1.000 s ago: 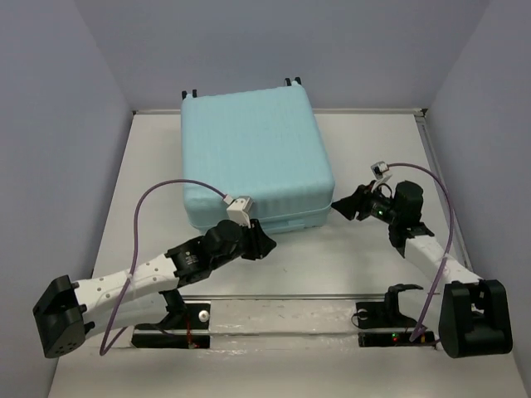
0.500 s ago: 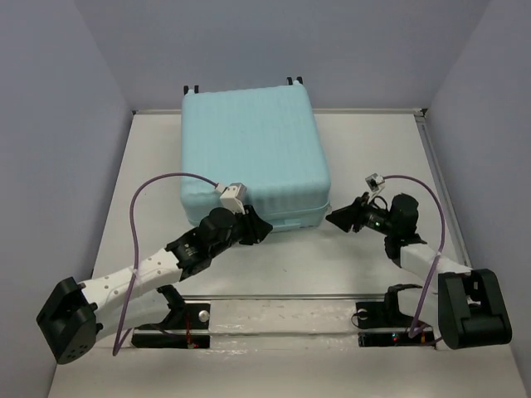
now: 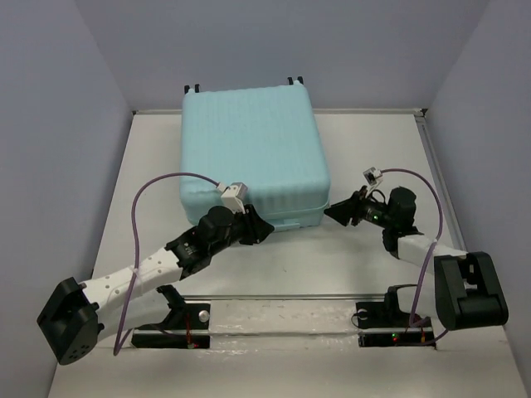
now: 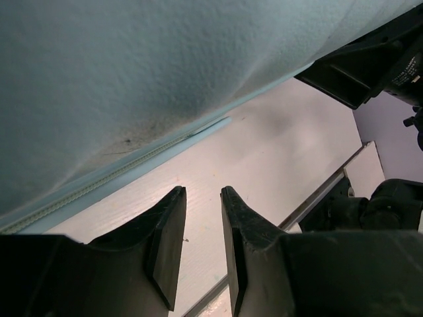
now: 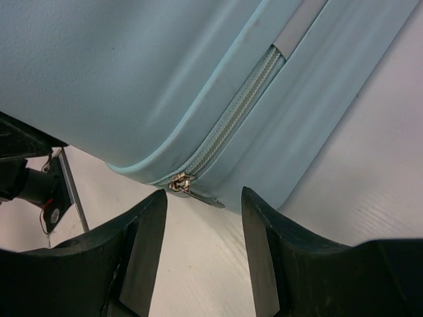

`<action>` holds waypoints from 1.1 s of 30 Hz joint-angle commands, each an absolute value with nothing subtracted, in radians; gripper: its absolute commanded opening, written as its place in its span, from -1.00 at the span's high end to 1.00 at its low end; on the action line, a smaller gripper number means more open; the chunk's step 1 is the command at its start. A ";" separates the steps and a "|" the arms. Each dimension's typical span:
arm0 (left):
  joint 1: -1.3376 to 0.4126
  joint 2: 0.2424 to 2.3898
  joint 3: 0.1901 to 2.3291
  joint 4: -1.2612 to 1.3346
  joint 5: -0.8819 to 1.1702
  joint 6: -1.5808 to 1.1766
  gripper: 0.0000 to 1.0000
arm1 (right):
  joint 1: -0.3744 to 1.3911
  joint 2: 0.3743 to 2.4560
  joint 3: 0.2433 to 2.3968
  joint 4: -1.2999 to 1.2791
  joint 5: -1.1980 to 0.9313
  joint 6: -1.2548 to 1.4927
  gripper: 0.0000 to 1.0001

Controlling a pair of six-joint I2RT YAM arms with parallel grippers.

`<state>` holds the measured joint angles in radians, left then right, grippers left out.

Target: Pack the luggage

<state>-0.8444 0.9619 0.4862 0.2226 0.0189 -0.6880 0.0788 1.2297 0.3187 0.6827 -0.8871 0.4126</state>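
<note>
Closed mint suitcase (image 3: 249, 153) flat on table (image 3: 373, 149), far centre; left gripper (image 3: 265, 230) at near edge, jaws slightly parted, empty; right gripper (image 5: 203, 195) parted, empty, zipper pull (image 5: 178, 183) just beyond fingertips

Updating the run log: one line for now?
suitcase closed | left tool open at its near edge | right tool open, facing zipper pull

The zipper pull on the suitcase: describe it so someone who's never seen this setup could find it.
Start at the luggage, the big mint-blue ribbed case lying closed on the white table. Go to its near right corner, where the right end effector points. There, on the pale zipper, the zipper pull is the only small metallic piece on the blue shell.
</note>
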 commanded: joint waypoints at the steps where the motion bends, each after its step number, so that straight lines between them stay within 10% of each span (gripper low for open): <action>1: -0.854 0.968 0.514 0.299 0.023 -0.684 0.20 | 0.083 1.272 0.377 0.785 -0.957 0.408 -0.07; 16: -0.913 1.147 0.646 0.324 -0.075 -0.661 0.20 | 0.163 1.175 0.333 0.646 -0.775 0.391 0.86; 33: -0.848 1.304 0.758 0.368 -0.091 -0.641 0.19 | 0.537 0.897 0.282 0.246 -0.391 0.448 0.86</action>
<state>-0.9012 1.2606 0.6807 0.2638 -0.0547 -0.6685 0.4271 0.9283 0.2981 0.3840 -0.3744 0.4145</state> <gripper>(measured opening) 0.404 0.073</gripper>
